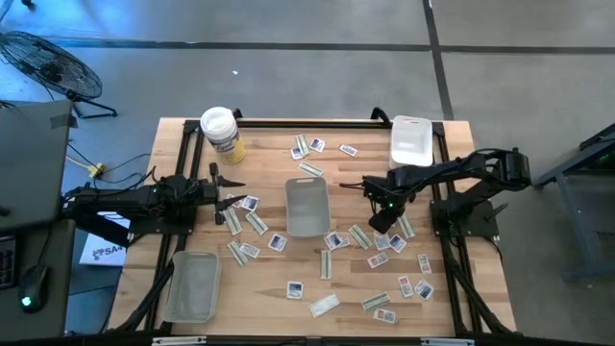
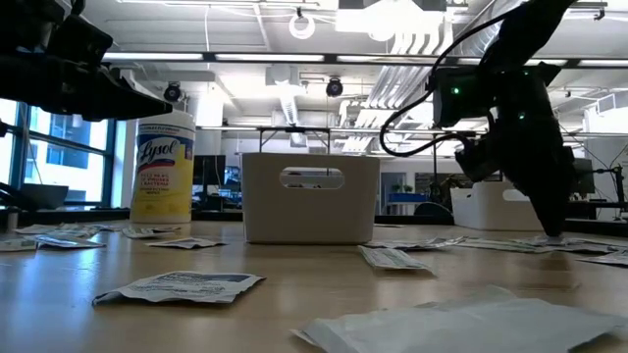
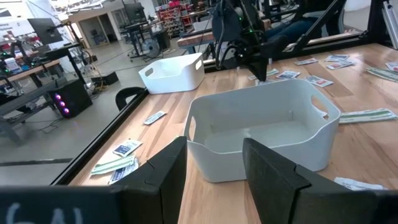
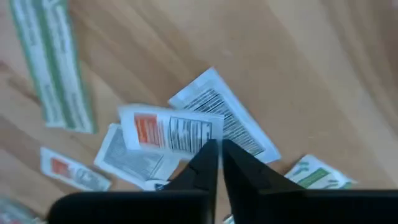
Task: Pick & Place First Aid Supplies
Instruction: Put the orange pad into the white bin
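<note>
Between the clenched right pincer's (image 4: pixel 214 155) fingertips, an oblong white packet (image 4: pixel 171 132) with orange block and black print.

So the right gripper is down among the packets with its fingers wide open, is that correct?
Not quite. The right gripper is down among the packets, but its fingers are shut, tips nearly touching, as the right wrist view shows.

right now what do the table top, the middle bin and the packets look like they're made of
Table top: pale wood planks with visible grain and seams, matte.
Middle bin: looks like moulded plastic, whitish and smooth, with rounded corners and cut-out handles.
Packets: thin printed paper or foil-lined sachets, hard to say which; flat, with slightly curled edges. The right gripper is shut over one.
</note>
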Robot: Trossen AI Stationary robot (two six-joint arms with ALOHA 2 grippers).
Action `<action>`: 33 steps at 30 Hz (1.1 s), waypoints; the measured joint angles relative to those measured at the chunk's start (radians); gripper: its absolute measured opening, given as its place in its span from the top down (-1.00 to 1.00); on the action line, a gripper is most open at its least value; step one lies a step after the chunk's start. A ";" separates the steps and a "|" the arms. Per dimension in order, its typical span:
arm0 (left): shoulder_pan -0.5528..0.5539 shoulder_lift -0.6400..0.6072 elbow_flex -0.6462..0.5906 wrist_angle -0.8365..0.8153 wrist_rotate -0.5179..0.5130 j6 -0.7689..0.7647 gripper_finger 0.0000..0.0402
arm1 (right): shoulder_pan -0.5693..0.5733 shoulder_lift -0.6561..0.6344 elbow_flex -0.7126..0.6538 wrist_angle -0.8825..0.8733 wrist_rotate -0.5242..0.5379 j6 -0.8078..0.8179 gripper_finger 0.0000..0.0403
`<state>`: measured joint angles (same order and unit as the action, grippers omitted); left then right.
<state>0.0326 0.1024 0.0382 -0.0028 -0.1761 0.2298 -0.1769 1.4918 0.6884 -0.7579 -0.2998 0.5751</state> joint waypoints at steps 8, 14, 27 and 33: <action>0.000 0.000 0.000 0.000 0.000 0.000 0.23 | 0.000 0.000 0.010 -0.021 0.001 -0.015 0.99; 0.000 0.000 0.000 0.000 0.000 0.000 0.23 | 0.025 -0.001 0.073 -0.096 0.012 -0.016 0.99; 0.000 0.000 0.000 0.000 0.000 0.000 0.23 | 0.199 -0.001 0.035 -0.167 0.044 0.308 0.97; 0.000 0.000 0.000 0.000 0.000 0.000 0.23 | 0.231 -0.001 0.027 -0.166 0.061 0.341 0.88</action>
<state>0.0326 0.1024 0.0380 -0.0027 -0.1761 0.2298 0.0539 1.4906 0.7151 -0.9234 -0.2387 0.9158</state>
